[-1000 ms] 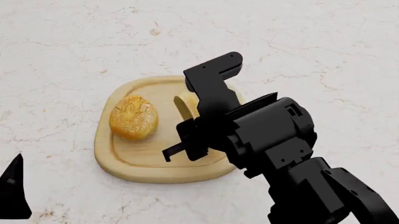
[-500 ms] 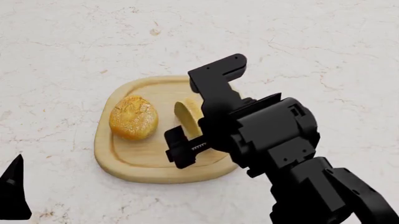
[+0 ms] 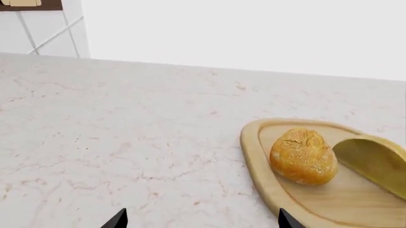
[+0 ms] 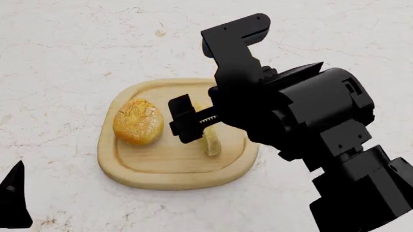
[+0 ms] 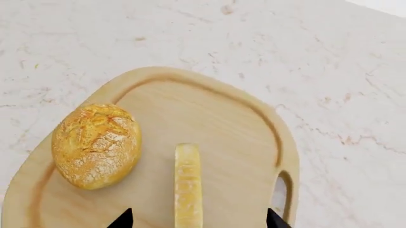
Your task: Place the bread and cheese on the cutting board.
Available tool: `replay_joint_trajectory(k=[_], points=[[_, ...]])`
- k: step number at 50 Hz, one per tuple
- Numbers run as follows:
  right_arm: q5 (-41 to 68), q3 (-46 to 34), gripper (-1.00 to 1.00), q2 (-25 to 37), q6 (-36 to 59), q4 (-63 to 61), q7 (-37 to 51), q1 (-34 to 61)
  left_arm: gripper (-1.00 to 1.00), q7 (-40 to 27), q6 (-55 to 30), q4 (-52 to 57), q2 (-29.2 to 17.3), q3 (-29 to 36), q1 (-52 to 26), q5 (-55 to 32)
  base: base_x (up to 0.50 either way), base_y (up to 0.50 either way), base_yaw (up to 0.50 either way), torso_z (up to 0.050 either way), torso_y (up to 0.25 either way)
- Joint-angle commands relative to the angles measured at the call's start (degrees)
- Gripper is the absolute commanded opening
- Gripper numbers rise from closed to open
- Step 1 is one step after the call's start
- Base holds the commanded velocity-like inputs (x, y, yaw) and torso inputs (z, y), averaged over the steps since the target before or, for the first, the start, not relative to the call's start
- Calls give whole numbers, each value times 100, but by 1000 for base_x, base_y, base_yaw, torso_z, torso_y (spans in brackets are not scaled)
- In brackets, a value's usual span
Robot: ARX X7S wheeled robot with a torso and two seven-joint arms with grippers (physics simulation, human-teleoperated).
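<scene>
The cutting board lies on the counter with both foods on it. The bread rests on its left part. Just right of it the cheese stands on its edge, partly hidden by my right arm. My right gripper hovers open above the board, fingers spread well wider than the cheese and not touching it. In the right wrist view the cheese stands upright between the open fingertips, with the bread beside it on the board. My left gripper is open and holds nothing, off to the board's left.
A pale marble counter surrounds the board. The board's slot handle is at its right end. A tiled wall and a plain white wall rise behind the counter. My left gripper's tip shows at the head view's lower left.
My right gripper has opened, leaving the cheese standing on the board, and has risen above it. The bread and the left arm have not moved.
</scene>
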Motion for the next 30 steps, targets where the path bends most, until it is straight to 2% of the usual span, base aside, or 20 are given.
replay_joint_trajectory(k=[1, 5, 6, 7, 8, 12, 16, 19, 26, 30], points=[[1014, 924, 100, 746, 850, -1900, 1174, 211, 100, -4, -33, -21, 98, 0, -2, 68, 0, 0, 0, 0, 0], [1601, 1346, 100, 1021, 1282, -2589, 1813, 266, 100, -5, -280, -46, 225, -40, -212, 69, 0, 0, 0, 0, 0], [2026, 1596, 100, 1251, 1554, -3104, 2316, 243, 100, -93, -979, 128, 179, -161, -784, -198, 0, 0, 0, 0, 0], [2250, 1694, 100, 1302, 1673, -3216, 2502, 206, 100, -107, -1152, 183, 139, -240, -985, -352, 0, 0, 0, 0, 0], [2431, 1823, 100, 1413, 1721, -3481, 2679, 195, 100, -98, -1724, 247, 117, -332, -1451, -573, 0, 0, 0, 0, 0], [3134, 2239, 100, 1677, 1827, -3947, 3328, 206, 100, -22, -2876, 165, 246, -518, -2439, -1143, 0, 0, 0, 0, 0], [4058, 2601, 100, 2100, 1959, -4148, 4027, 533, 100, 129, -4061, -329, 570, -896, -3880, -2203, 0, 0, 0, 0, 0], [4625, 2741, 100, 2420, 2001, -4169, 4334, 777, 100, 162, -4973, -742, 871, -925, -4763, -2600, 0, 0, 0, 0, 0], [5160, 2756, 100, 2990, 2235, -4129, 4601, 1325, 100, 634, -5852, -1970, 1617, -926, -5839, -3034, 0, 0, 0, 0, 0], [5400, 2508, 100, 3045, 2430, -3801, 4696, 1847, 100, 923, -6067, -2397, 1816, -829, -5988, -2878, 0, 0, 0, 0, 0]])
